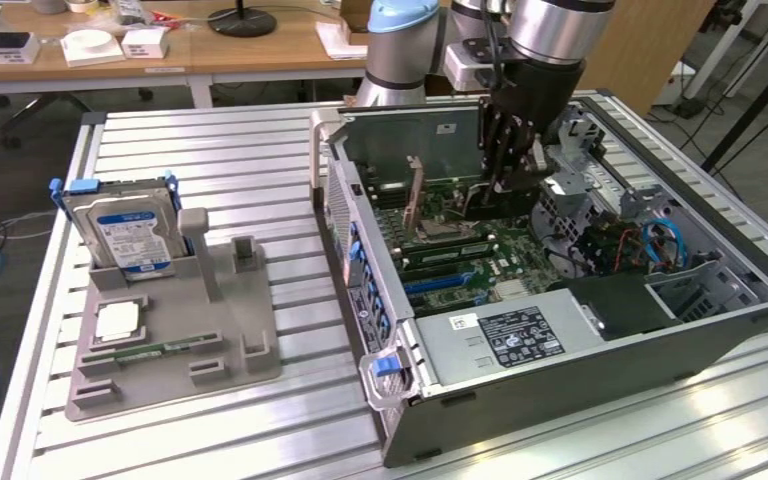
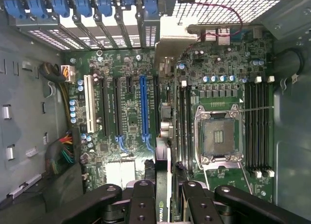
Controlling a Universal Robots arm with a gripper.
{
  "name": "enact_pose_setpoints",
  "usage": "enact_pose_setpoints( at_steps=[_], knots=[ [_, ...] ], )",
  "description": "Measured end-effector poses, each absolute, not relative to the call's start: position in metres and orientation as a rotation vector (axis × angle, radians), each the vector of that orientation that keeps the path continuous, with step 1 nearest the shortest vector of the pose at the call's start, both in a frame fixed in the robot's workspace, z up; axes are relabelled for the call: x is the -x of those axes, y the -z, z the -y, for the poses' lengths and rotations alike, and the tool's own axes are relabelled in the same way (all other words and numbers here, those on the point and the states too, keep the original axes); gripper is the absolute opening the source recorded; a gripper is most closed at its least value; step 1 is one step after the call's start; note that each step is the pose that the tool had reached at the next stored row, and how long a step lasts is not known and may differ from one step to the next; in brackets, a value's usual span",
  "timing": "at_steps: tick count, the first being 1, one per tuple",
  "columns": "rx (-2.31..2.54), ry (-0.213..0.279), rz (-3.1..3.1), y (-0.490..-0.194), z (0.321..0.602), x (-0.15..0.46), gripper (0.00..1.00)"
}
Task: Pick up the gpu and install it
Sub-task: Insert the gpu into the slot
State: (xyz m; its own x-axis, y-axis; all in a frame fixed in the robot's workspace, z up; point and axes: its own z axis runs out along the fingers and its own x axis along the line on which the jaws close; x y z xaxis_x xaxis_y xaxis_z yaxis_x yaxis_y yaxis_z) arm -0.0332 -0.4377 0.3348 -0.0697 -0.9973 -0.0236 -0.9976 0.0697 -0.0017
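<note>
wrist view: gripper [image 2: 163, 197] fingers [image 2: 144, 199] clamped on the gpu [image 2: 163, 185], held edge-on above the motherboard [image 2: 131, 122], near the blue slot [image 2: 143, 110]. exterior view: gripper [image 1: 507, 195] lowered inside the open computer case [image 1: 624, 330]; hard drive [image 1: 124, 235] stands in the grey holder [image 1: 224, 350] on the table [image 1: 197, 150].

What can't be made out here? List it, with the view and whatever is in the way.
- Whether the gpu is seated: in the wrist view the card sits edge-on in the gripper and covers the motherboard beneath it. In the exterior view the gripper hides its lower edge.
- The gpu's full length: in the wrist view it runs off the frame edge.
- The power supply label text: in the exterior view it is too small to read.
</note>
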Motion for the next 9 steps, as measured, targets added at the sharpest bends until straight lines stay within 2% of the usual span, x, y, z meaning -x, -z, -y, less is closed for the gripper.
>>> enact_pose_setpoints(
  at_steps=[9],
  knots=[
    [2.173, -0.022, -2.242, -0.3327, 0.4402, 0.0332, 0.26]
  ],
)
